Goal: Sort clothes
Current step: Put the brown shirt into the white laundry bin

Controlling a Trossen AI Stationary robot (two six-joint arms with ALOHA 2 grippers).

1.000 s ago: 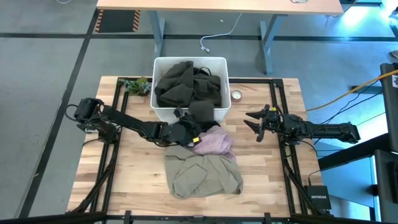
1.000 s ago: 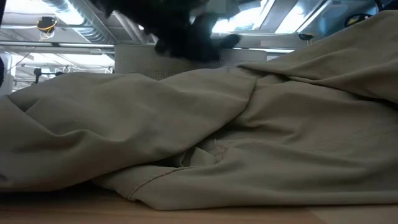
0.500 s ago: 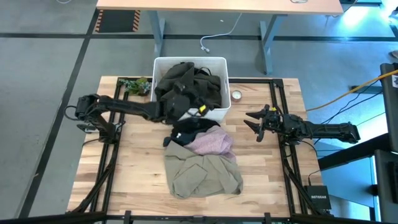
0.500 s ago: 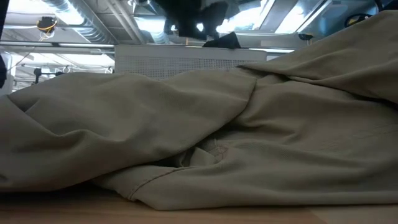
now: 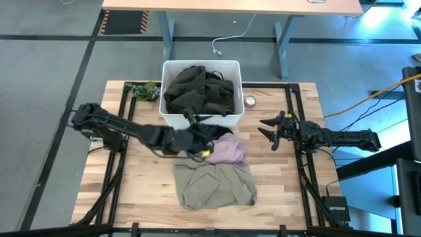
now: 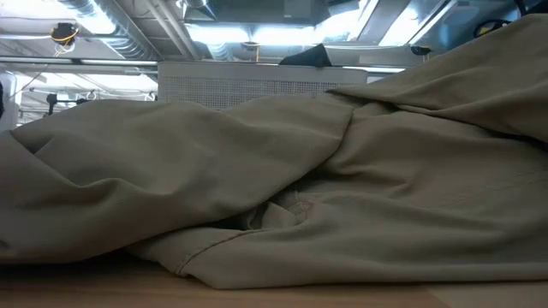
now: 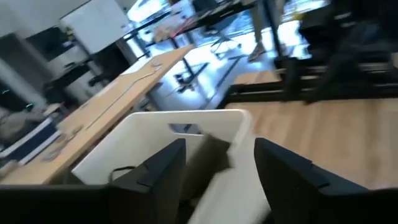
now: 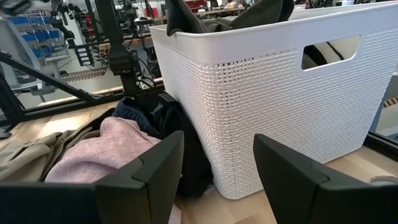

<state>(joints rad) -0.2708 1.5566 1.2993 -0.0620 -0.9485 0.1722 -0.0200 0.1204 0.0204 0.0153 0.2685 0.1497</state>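
Beside the bin [image 5: 172, 122], left pincer [image 5: 195, 139] gapes empty (right pincer [image 5: 268, 130] too, idle).

A crumpled olive-green garment [image 5: 215, 184] lies spread at lower centre of the high view. Just above it sit a bunched pale pink garment [image 5: 227, 151] and a black garment [image 5: 209, 135]. Dark garments [image 5: 199, 92] are heaped at upper centre.

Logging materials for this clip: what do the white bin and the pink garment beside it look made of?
The bin looks like moulded white plastic, matte, with a fine woven-look texture and a cut-out handle. The pink garment seems a soft knit fabric: heathered, faintly fuzzy and rumpled; the exact fibre cannot be told.
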